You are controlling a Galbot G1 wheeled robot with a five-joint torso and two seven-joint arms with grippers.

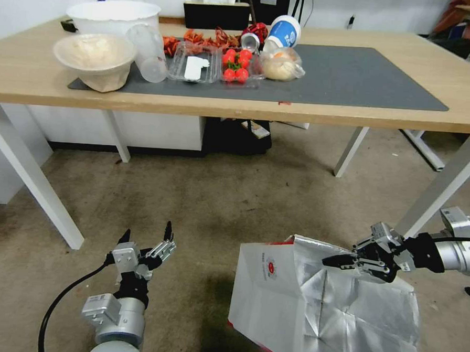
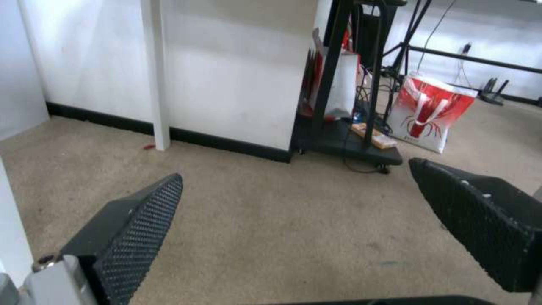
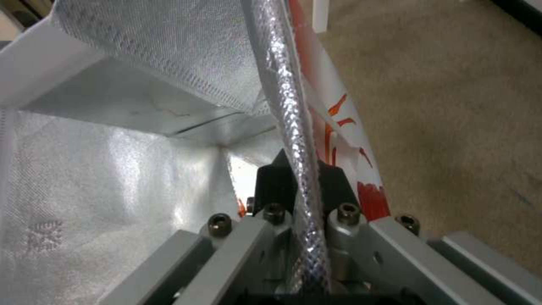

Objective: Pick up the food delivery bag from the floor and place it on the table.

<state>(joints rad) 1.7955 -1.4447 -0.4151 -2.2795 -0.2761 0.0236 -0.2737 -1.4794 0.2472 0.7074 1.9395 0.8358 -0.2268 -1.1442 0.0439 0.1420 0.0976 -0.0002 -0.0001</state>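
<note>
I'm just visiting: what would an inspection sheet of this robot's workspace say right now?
Surface: table of light wood, with a dark grey mat.
Job's things: food delivery bag held up off the floor, foil lining showing.
Clutter: white bowl, tomatoes, cup on the table.
Grippers: right gripper shut on the bag's rim; left gripper open, low over the floor.
Cables: black cable at the left arm.
Surroundings: red and white bag by a black stand.
</note>
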